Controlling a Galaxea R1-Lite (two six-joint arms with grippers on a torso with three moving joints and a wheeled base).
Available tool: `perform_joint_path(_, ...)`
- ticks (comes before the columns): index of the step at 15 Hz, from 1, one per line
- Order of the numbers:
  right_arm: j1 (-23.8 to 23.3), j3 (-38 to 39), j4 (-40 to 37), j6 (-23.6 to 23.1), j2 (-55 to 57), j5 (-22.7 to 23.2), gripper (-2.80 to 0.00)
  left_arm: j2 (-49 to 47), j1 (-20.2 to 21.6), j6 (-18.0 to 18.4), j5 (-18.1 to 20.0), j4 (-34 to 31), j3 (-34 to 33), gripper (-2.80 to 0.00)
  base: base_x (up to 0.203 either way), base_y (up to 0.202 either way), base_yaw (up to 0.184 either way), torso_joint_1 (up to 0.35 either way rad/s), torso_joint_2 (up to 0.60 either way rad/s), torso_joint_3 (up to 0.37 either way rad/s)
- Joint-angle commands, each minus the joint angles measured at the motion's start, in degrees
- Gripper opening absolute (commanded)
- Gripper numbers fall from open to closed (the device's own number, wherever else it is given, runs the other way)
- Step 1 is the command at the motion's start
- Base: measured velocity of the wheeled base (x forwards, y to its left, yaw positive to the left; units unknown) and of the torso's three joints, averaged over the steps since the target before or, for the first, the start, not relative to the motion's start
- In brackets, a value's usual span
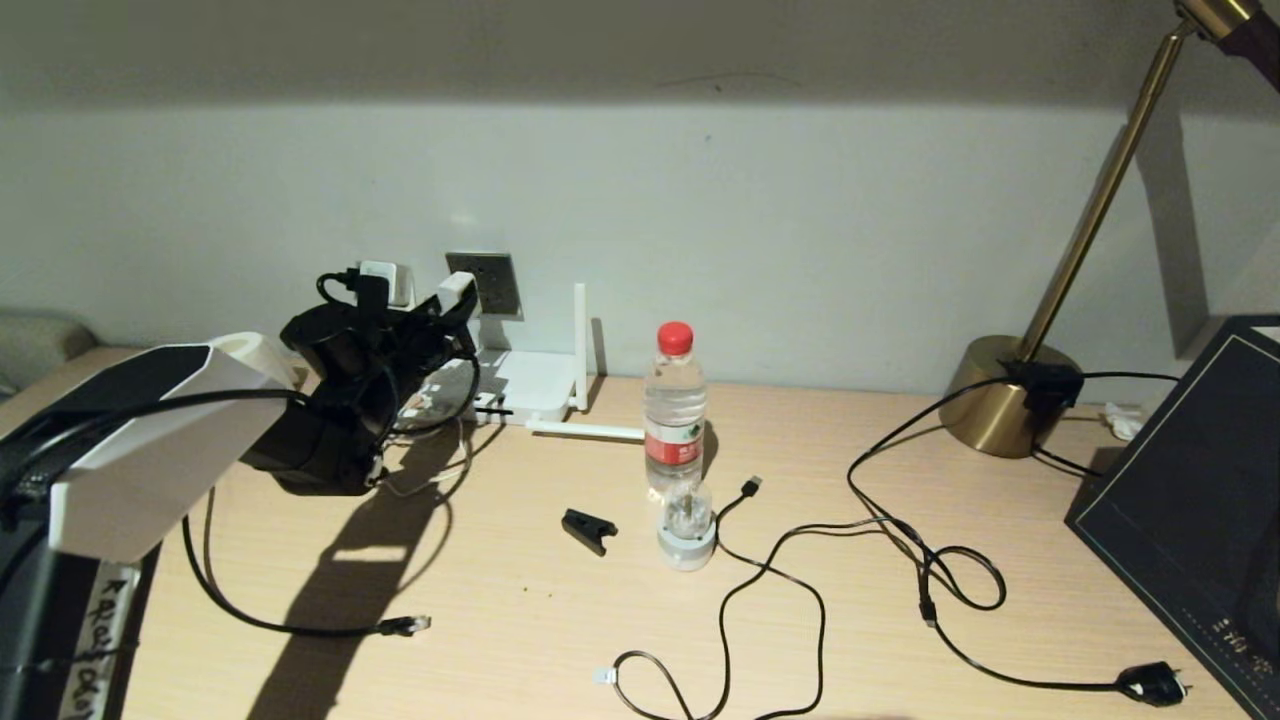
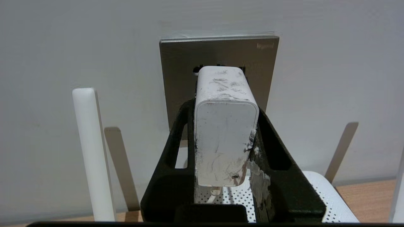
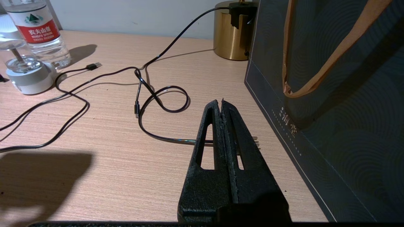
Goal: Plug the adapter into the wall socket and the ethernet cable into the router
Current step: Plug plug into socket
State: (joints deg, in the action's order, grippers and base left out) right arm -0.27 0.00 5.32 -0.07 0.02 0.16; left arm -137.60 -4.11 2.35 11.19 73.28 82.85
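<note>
In the left wrist view my left gripper (image 2: 225, 108) is shut on the white adapter (image 2: 224, 132), one black finger on each side of it. The adapter's far end sits at the upper holes of the dark grey wall socket (image 2: 176, 66); its prong face is hidden. The head view shows the same grip (image 1: 455, 295) just before the socket (image 1: 485, 283), above the white router (image 1: 528, 388). The ethernet cable (image 1: 250, 620) loops on the desk, its clear connector (image 1: 408, 626) lying loose. My right gripper (image 3: 221, 101) hovers shut and empty over the desk, out of the head view.
A water bottle (image 1: 675, 410), a small domed white gadget (image 1: 687, 530) and a black clip (image 1: 588, 530) stand mid-desk. A black USB cable (image 1: 770, 575) and the lamp cord with its black plug (image 1: 1150, 685) sprawl right. A brass lamp base (image 1: 1005, 400) and a dark bag (image 1: 1180, 500) fill the right side.
</note>
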Motion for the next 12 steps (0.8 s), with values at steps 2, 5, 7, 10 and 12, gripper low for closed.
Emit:
perform_joint_path(2,0.0,2.0,0.0,0.0,0.1,0.0,-2.8,0.1,0.0,0.0,0.1,-0.9,1.5,-2.8,0.0,0.0,0.0,0.0,0.0,0.0)
perform_joint_path(5,0.0,2.0,0.0,0.0,0.1,0.0,-2.8,-0.1,0.1,0.0,0.0,-1.1,1.5,-2.8,0.0,0.0,0.0,0.0,0.0,0.0)
perform_joint_path(7,0.0,2.0,0.0,0.0,0.1,0.0,-2.8,-0.1,0.1,0.0,0.0,-1.1,1.5,-2.8,0.0,0.0,0.0,0.0,0.0,0.0)
perform_joint_path(10,0.0,2.0,0.0,0.0,0.1,0.0,-2.8,-0.2,0.1,0.0,0.0,-1.2,1.6,-2.8,0.0,0.0,0.0,0.0,0.0,0.0)
perform_joint_path(12,0.0,2.0,0.0,0.0,0.1,0.0,-2.8,-0.5,0.1,0.0,0.0,-1.7,1.6,-2.8,0.0,0.0,0.0,0.0,0.0,0.0)
